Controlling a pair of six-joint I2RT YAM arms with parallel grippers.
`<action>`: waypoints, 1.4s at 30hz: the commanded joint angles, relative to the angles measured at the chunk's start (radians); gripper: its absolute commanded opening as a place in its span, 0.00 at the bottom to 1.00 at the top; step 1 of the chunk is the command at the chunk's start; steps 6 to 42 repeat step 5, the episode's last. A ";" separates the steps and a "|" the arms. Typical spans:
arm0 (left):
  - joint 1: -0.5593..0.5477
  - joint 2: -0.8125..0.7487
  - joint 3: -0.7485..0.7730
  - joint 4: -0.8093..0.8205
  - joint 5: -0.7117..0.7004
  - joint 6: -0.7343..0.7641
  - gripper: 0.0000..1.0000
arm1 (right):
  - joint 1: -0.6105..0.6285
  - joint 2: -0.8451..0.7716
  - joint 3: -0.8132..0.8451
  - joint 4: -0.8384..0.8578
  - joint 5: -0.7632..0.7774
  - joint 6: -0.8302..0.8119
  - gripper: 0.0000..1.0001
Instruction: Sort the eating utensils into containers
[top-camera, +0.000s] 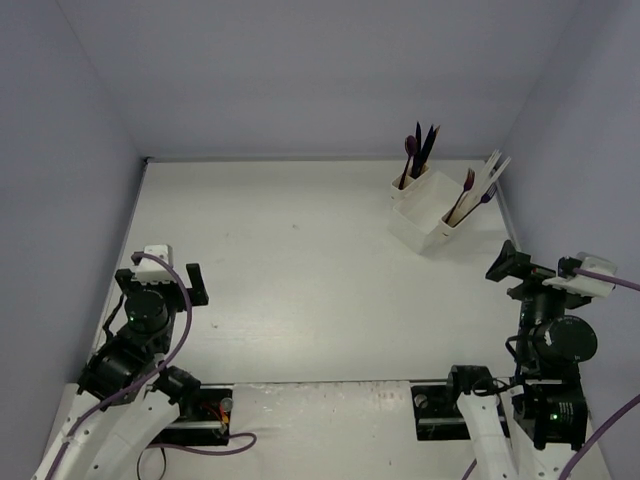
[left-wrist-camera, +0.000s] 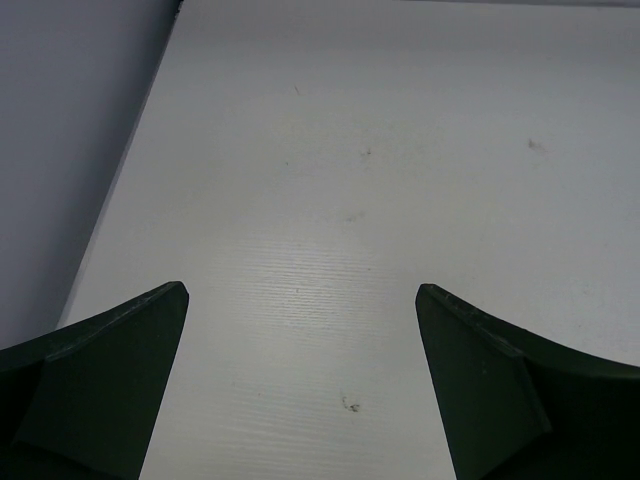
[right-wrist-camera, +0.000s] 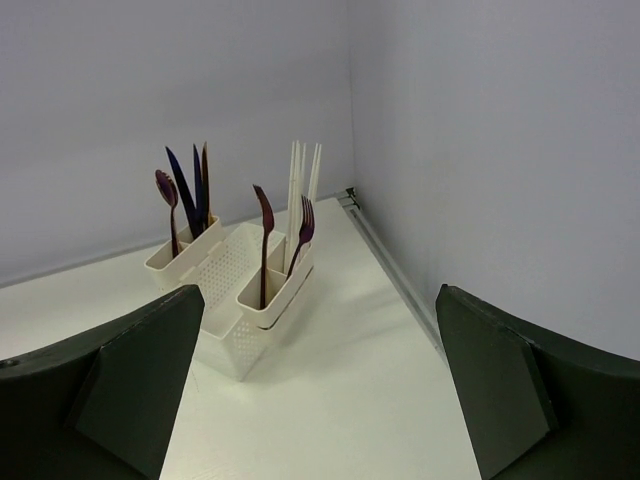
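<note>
Utensil sorting, apparently at its closing stage. Both arms sit folded high near their bases at the near edge of the worktop (top-camera: 300, 290), well apart from the organizer (top-camera: 420, 228), which stands in the far right corner close to the side wall (top-camera: 570, 120). The left hand (left-wrist-camera: 300, 288) is released, fingers spread wide over bare worktop with nothing between them. The right hand (right-wrist-camera: 320, 290) is likewise released and empty, and points toward the organizer. The eating utensils stand upright in the small square cups: dark purple-blue pieces (top-camera: 420, 150) in the far cups, white plastic pieces (top-camera: 491, 170) in the nearer ones, beside a dark spoon (right-wrist-camera: 264, 240) and a dark fork (right-wrist-camera: 305, 222). No view shows a utensil lying loose, so the sorting itself is judged done and the arms parked. Whether the white pieces and the dark fork share one cup or stand in adjoining cups cannot be told. Should any piece need re-sorting, the right arm is the nearer one. It would have to reach forward and pinch a utensil's top end from above, among closely packed neighbours. Nothing lies between that hand and the organizer. The near side wall narrows the approach, however, and the light organizer could slide or tip under a sideways nudge.
</note>
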 joint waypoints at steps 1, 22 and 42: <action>0.006 0.085 0.010 0.045 -0.044 0.001 0.97 | 0.019 0.005 0.008 0.036 -0.012 0.019 1.00; 0.006 0.130 0.023 0.034 -0.053 -0.007 0.97 | 0.041 0.017 0.019 0.036 -0.012 0.012 1.00; 0.006 0.130 0.023 0.034 -0.053 -0.007 0.97 | 0.041 0.017 0.019 0.036 -0.012 0.012 1.00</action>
